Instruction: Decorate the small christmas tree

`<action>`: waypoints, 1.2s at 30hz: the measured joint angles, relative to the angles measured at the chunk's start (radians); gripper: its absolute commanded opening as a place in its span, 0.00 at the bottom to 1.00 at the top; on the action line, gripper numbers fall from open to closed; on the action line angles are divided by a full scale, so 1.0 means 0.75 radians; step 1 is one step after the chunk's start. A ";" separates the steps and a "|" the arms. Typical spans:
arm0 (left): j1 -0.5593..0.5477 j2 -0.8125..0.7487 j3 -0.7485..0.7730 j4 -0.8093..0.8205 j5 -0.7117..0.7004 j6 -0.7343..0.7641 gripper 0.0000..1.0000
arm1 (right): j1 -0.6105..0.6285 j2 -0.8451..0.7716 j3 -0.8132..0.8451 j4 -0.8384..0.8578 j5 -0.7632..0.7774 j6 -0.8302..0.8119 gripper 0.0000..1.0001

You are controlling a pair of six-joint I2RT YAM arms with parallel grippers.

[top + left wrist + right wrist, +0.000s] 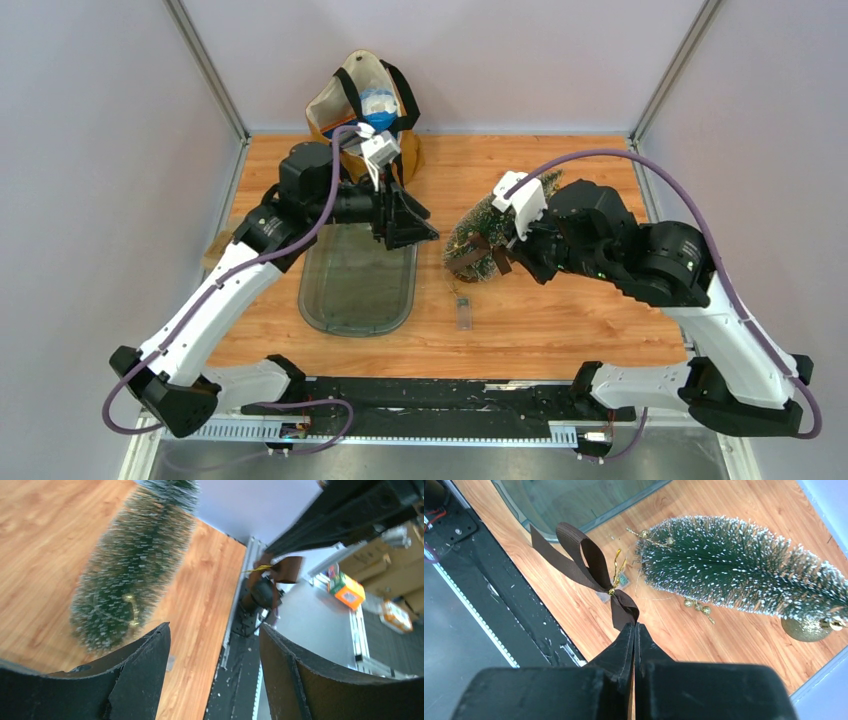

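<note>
The small christmas tree [476,235] lies on its side on the wooden table, dark green with white tips; it also shows in the wrist views as the tree [734,572] and the tree [132,575]. My right gripper [634,625] is shut on the tail of a brown ribbon bow [586,560] with a gold tie, held just in front of the tree's wide end. A gold ball [806,629] hangs near the tree's tip, and a gold bead sprig [698,606] lies under it. My left gripper [215,630] is open and empty, hovering left of the tree; its place from above is the gripper [412,222].
A clear oval tray [355,285] lies left of the tree, partly under the left arm. A brown bag [365,95] stands at the back wall. A small clear packet [462,313] lies on the wood near the front. Side walls enclose the table.
</note>
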 measured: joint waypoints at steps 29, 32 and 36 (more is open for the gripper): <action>-0.386 0.134 0.142 -0.046 -0.237 0.177 0.14 | -0.079 0.064 -0.046 -0.030 -0.184 -0.076 0.00; -0.387 0.146 0.142 -0.043 -0.226 0.180 0.00 | -0.083 0.056 -0.056 -0.029 -0.194 -0.079 0.00; -0.390 0.165 0.141 -0.042 -0.224 0.178 0.00 | -0.086 0.044 -0.075 -0.028 -0.194 -0.079 0.05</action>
